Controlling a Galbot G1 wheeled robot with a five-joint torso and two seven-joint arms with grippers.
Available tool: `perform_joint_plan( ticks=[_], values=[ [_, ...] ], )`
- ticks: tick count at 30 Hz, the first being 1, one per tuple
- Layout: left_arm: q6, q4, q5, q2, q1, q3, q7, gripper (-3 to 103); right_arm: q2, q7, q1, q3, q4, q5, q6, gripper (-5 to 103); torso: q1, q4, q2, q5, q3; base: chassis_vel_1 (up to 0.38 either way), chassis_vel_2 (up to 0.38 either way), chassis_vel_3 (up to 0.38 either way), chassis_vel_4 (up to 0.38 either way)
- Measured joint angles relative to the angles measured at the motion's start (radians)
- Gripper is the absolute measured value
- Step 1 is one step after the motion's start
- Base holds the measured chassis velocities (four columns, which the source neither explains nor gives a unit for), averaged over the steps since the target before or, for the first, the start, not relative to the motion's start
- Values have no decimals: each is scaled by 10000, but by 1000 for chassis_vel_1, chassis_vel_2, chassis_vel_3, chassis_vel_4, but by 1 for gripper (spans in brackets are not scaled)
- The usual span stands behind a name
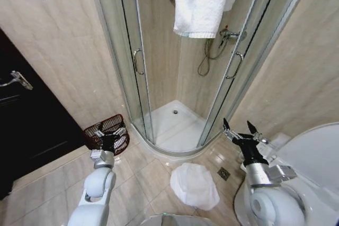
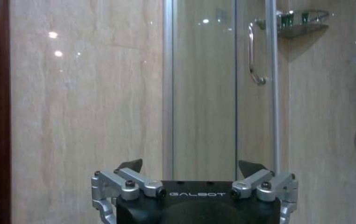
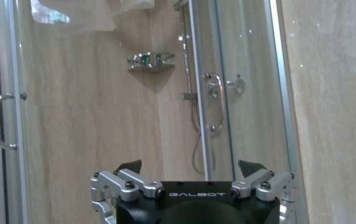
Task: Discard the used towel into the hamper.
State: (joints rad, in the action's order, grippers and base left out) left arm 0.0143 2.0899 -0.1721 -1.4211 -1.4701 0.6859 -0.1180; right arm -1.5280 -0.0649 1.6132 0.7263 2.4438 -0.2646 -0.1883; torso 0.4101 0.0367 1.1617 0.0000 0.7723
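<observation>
A white towel (image 1: pixel 204 3) hangs over the top of the glass shower enclosure, high in the head view; its lower edge also shows as the towel (image 3: pixel 72 16) through the glass. The hamper (image 1: pixel 100 130), a dark red-brown woven basket, stands on the floor by the wall left of the shower. My left gripper (image 1: pixel 114 137) is held up in front of the hamper, open and empty; the left gripper (image 2: pixel 190 164) faces the wall and the shower door. My right gripper (image 1: pixel 239 128) is raised at the right, open and empty; the right gripper (image 3: pixel 190 164) faces the shower.
A crumpled white cloth (image 1: pixel 194 184) lies on the tiled floor between my arms. Beside it is a floor drain (image 1: pixel 224 173). A white toilet (image 1: pixel 312 157) stands at the right, and a dark door (image 1: pixel 32 125) at the left. The shower tray (image 1: pixel 177 125) is straight ahead.
</observation>
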Motion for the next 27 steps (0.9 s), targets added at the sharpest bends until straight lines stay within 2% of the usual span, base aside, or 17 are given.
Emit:
perform_joint_plan(
  ticks=[12,27],
  values=[
    [309,418,-448,214,49,247,692,100,13,-543,-453,-198,91,60,-581,100,304,0,665,0,360,0,0,0,0],
    [392,510,-232,221,60,45,475,100,212,-296,-580,-194,-47,182,-520,100,644,0,1408,0,762,0,0,0,0]
  ],
)
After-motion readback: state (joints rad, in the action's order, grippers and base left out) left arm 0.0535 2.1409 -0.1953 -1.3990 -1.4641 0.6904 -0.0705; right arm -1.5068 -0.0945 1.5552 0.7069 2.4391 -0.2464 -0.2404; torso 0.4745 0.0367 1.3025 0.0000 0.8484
